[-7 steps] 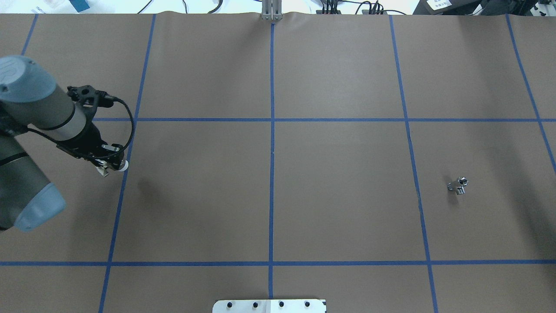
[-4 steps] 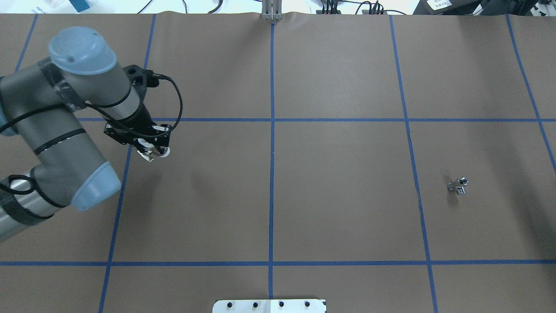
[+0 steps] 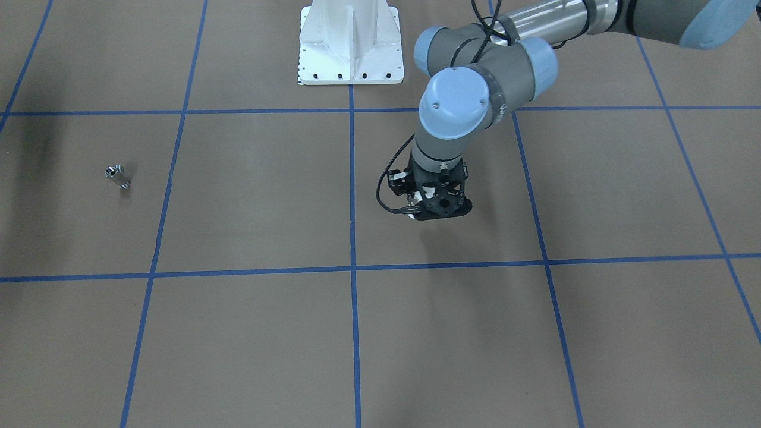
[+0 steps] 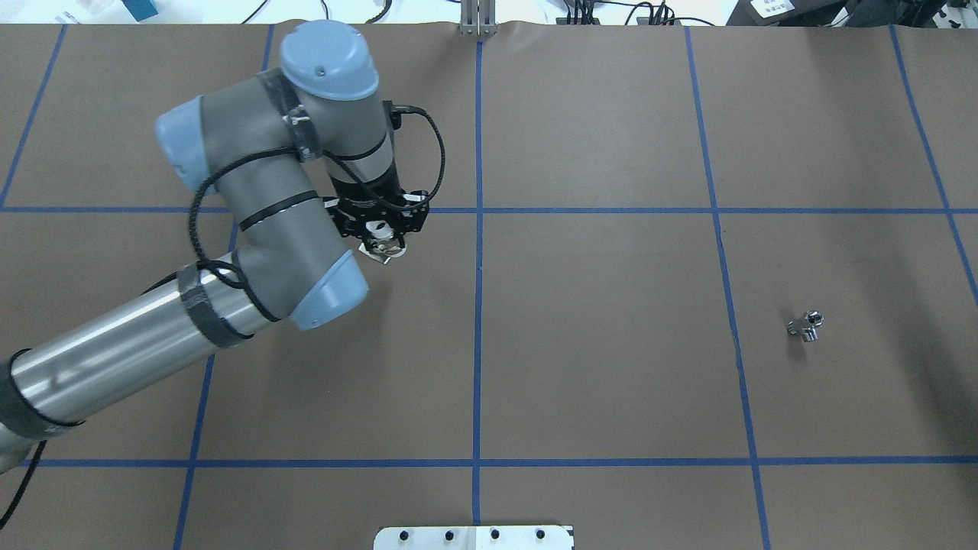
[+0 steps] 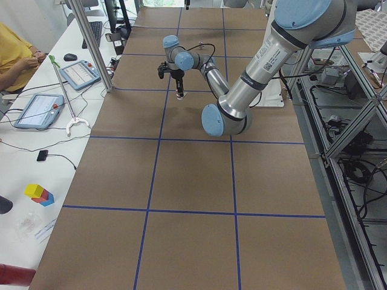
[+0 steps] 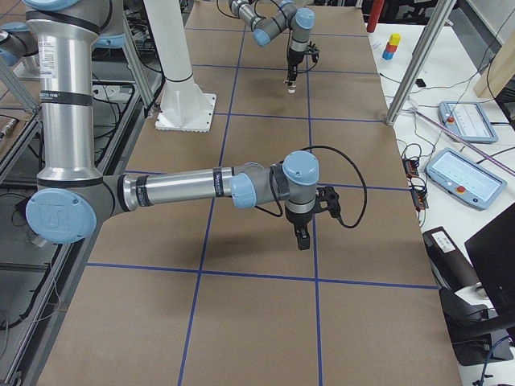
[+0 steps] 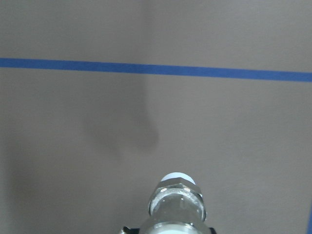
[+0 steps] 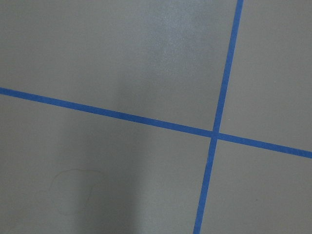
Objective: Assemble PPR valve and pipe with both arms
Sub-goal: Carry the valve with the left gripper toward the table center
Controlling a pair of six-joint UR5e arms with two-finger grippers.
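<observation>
My left gripper (image 4: 382,246) is shut on the PPR valve (image 4: 376,229), a white cylinder with metallic bands, and holds it above the table left of the centre line. The left wrist view shows the valve (image 7: 176,204) between the fingers, white tip pointing down. The left gripper also shows in the front-facing view (image 3: 439,209). The pipe (image 4: 806,326), a small chrome stub, lies alone on the table far to the right and also shows in the front-facing view (image 3: 117,176). My right gripper (image 6: 302,239) shows only in the exterior right view; I cannot tell whether it is open or shut.
The brown table is marked with a blue tape grid (image 4: 478,210). The white bolted pedestal (image 3: 351,41) stands at the robot's side. Metal posts (image 5: 91,42) and tablets (image 6: 463,173) stand beside the table. A person in yellow (image 5: 15,54) sits there.
My left arm has swung right and slightly farther from the robot, carrying the valve from the left edge towards the table's centre line. The pipe has not moved.
</observation>
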